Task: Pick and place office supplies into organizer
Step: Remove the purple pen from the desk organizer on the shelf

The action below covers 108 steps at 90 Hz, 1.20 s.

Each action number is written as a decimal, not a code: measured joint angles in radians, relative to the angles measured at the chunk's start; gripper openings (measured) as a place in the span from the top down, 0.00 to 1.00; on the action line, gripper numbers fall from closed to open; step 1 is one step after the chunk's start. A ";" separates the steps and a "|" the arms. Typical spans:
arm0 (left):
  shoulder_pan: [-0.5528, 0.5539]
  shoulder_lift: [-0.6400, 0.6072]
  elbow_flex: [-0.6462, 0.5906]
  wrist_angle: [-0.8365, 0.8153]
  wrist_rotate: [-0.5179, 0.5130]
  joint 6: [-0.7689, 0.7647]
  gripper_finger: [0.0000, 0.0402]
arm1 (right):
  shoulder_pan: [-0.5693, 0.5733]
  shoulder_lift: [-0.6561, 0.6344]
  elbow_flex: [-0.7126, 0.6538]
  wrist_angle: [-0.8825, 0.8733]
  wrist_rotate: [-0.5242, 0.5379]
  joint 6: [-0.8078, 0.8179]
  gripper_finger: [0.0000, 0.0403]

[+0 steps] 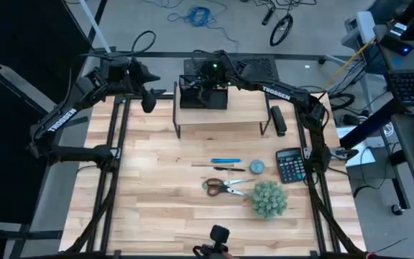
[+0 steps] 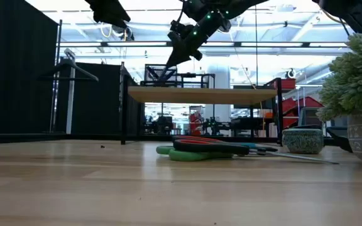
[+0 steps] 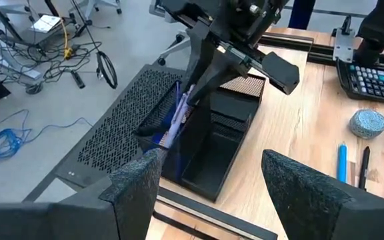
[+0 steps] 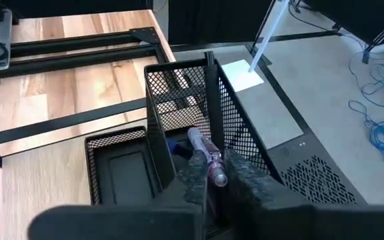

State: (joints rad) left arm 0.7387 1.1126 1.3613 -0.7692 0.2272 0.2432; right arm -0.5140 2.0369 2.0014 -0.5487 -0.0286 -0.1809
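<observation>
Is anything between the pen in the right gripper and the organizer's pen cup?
Nothing visible. The right gripper holds the pen directly over the organizer, its tip already inside the mesh pen cup.

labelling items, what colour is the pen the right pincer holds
Pale purple with a clear end, the pen; right wrist view shows it best.

Organizer (image 1: 203, 93) sits on the riser (image 1: 221, 114) at the table's (image 1: 157, 201) far edge, left of riser centre. Right gripper (image 1: 205, 80) over its pen cup, pen (image 4: 207, 160) partly inside it, probably touching the mesh wall. Stapler (image 1: 278, 120) just right of riser. Mid-table: two pens (image 1: 226, 160), scissors (image 1: 226, 187) nearer the front edge, plant (image 1: 269, 199) right of them, calculator (image 1: 290, 165) by the right edge.
</observation>
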 joint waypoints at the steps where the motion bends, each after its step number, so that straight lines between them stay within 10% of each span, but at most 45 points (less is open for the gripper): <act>1: 0.000 0.000 0.000 0.000 0.000 0.000 0.38 | 0.000 0.000 0.000 0.001 0.000 0.000 0.95; 64: 0.000 0.000 0.000 0.000 0.000 0.000 0.38 | 0.076 -0.162 -0.001 0.026 0.087 -0.105 0.96; 108: 0.000 0.000 0.000 0.000 0.000 0.000 0.38 | 0.251 -0.311 0.000 -0.280 0.084 -0.131 0.97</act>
State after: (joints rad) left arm 0.7387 1.1126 1.3613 -0.7692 0.2272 0.2432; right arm -0.2630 1.7256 2.0010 -0.8287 0.0553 -0.3121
